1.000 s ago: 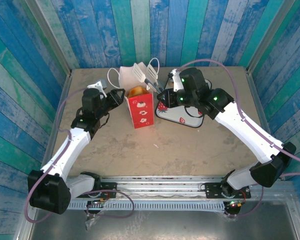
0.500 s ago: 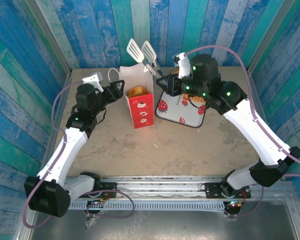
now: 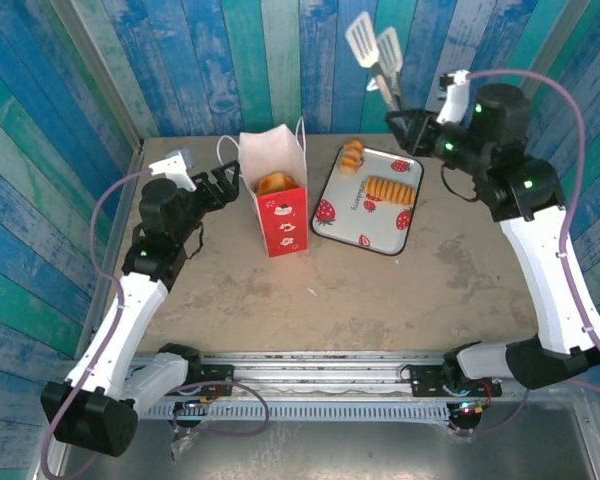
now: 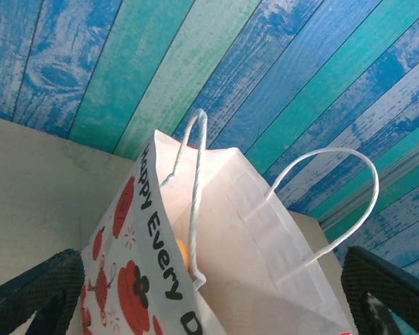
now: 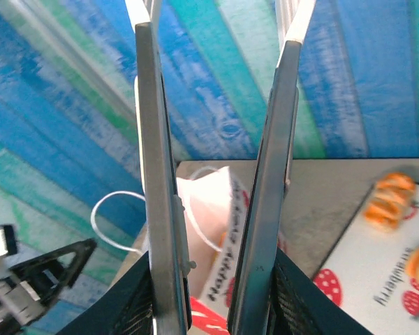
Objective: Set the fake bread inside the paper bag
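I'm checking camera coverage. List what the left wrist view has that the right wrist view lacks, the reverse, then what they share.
Left wrist: readable lettering on the paper bag and a sliver of orange bread inside it. Right wrist: tongs in the right gripper, plus the tray with pastries. Shared: the bag, its cord handles, the open left gripper, blue planks.

Left gripper (image 3: 227, 184) raised, jaws wide apart, right gripper (image 3: 408, 128) high up, clamped on tongs (image 3: 374, 45)
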Controlling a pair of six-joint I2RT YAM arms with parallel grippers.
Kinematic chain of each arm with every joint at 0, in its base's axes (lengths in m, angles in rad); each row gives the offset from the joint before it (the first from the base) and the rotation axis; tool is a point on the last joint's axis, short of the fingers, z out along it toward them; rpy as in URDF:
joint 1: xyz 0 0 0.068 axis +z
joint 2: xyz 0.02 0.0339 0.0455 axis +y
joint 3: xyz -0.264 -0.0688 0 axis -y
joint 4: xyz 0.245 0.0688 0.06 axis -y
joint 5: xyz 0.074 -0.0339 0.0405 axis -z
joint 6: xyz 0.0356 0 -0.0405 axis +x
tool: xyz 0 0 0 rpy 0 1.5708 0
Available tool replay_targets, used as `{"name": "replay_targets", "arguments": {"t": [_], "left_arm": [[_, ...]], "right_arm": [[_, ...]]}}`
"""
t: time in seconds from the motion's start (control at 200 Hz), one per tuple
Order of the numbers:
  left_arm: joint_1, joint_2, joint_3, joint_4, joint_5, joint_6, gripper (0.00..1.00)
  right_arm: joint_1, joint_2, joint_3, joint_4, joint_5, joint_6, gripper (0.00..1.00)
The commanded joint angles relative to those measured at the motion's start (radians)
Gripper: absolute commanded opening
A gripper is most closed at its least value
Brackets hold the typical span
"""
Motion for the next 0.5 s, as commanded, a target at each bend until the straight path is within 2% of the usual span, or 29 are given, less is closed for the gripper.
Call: {"name": "replay_targets", "arguments": {"t": [0.0, 0.145, 0.496], "left_arm": [[0.006, -0.059, -0.026, -0.029, -0.062, 0.045, 0.97], [0.005, -0.118, -0.06, -0.039, -0.119, 0.077, 0.94], [0.006, -0.16, -0.099, -0.059, -0.193, 0.092, 0.94]], "right_arm": [[-0.089, -0.031, -0.093, 0.012, -0.056, 0.003, 0.38], [-0.175, -0.034, -0.217, 0.022, -0.074, -0.006, 0.37], [-0.195, 0.087, -0.36, 0.045, -0.034, -0.063, 0.37]]}}
